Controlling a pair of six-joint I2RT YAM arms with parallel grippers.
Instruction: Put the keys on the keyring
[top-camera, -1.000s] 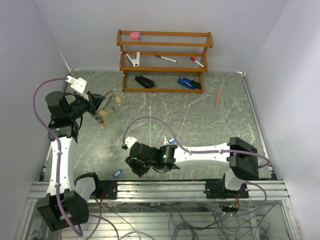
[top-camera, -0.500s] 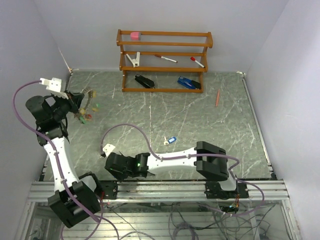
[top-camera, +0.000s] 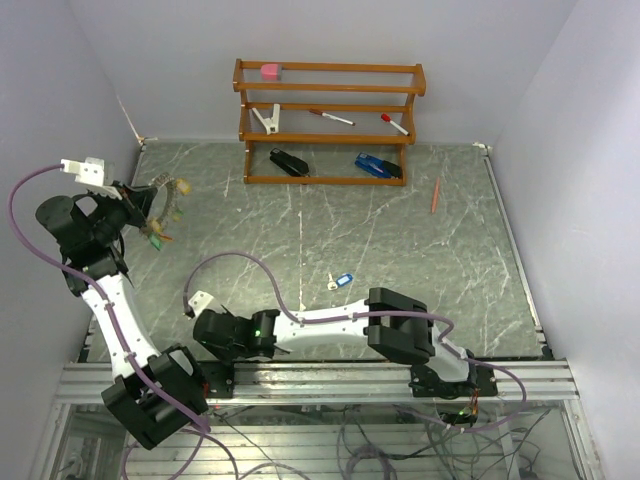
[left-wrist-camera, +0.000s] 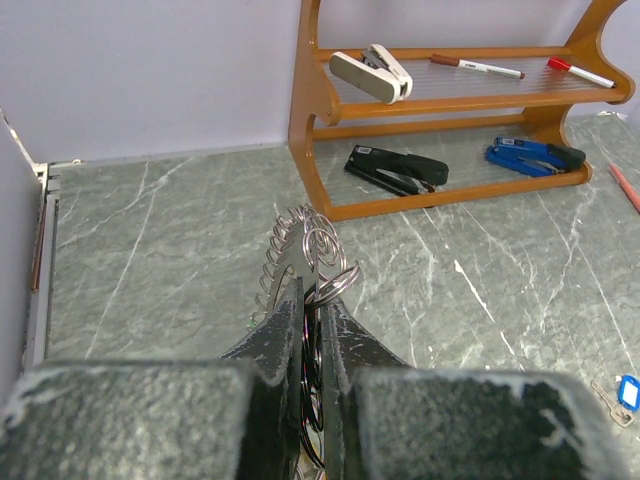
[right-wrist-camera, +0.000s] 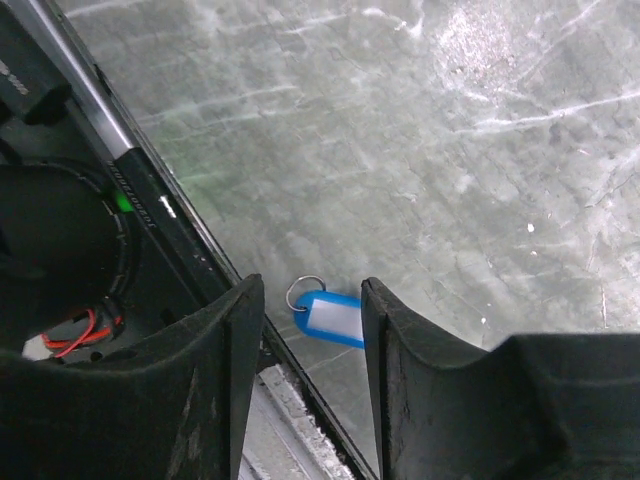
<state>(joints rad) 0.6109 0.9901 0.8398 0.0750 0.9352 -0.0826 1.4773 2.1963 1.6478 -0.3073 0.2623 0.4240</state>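
Blue-tagged key (right-wrist-camera: 333, 322) lies flat at the table's (right-wrist-camera: 420, 150) near edge, long axis spanning the gap of the right gripper (right-wrist-camera: 311, 287), ring end toward the rail (right-wrist-camera: 150, 195). Fingers partly open, empty. Step: pickup. Next, probably: descend, maybe rotate, close. Left gripper (left-wrist-camera: 310, 300) is clamped on the keyring (left-wrist-camera: 300, 245), clear of the table.
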